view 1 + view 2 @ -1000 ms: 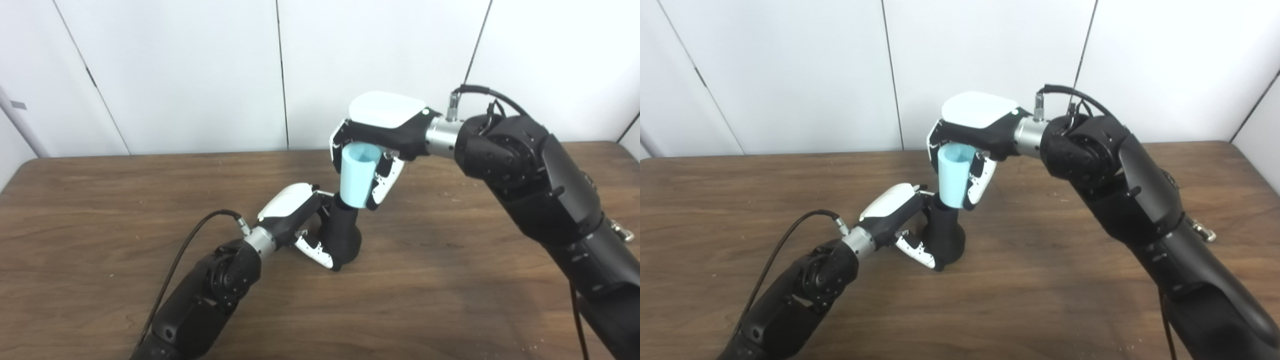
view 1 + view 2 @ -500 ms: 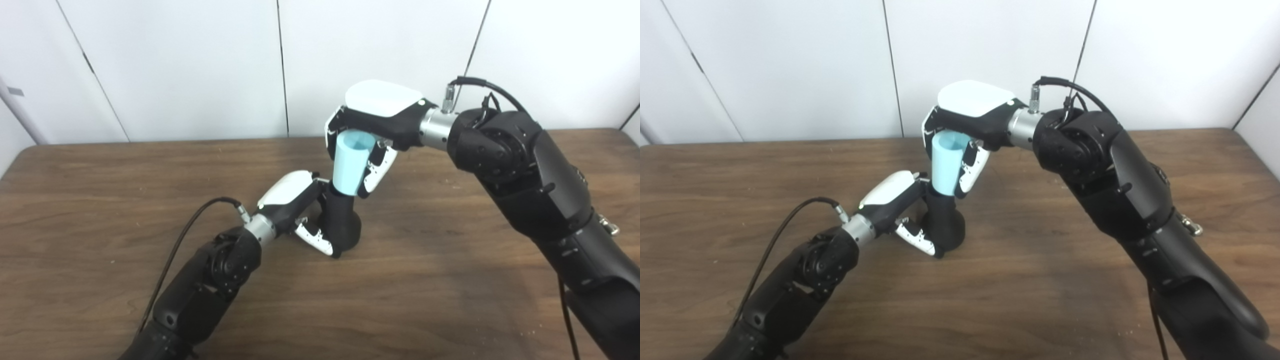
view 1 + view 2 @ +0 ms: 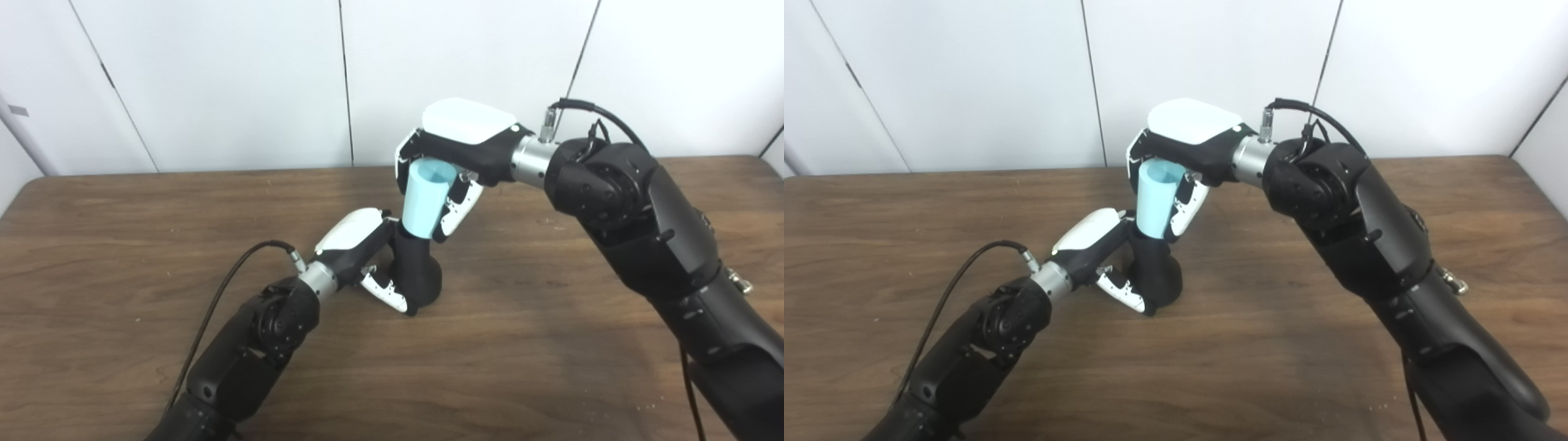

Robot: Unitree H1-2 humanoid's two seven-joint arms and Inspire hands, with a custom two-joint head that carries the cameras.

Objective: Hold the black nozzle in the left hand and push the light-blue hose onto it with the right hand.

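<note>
The light-blue hose [image 3: 423, 204] is a short, open-topped tube standing nearly upright, tilted a little, with its lower mouth set over the narrow top of the black nozzle [image 3: 418, 275]. It looks thin-walled and light, and probably has some give, so squeezing it hard near the open end could pinch the bore and make it bind on the nozzle (a guess from its look, not something the views prove). The safer hold, in my judgement, is around the mid-length, where the right hand [image 3: 456, 160] already has it: fingers curled on the far side and thumb on the near side, wrapped around the tube from above.

The nozzle is a bulbous, matte black piece, wider at the base and narrowing upward; it looks rigid and heavy enough to serve as the anchor. Its base sits on or just above the table [image 3: 122, 245]; I cannot tell which. The left hand [image 3: 372, 263] is clenched around the broad lower body, well below the joint, which leaves the neck free for the hose.

How far the hose has slid on is hidden inside the tube. The smooth plastic on both parts may slip, so the push should run straight along the nozzle's axis.
</note>
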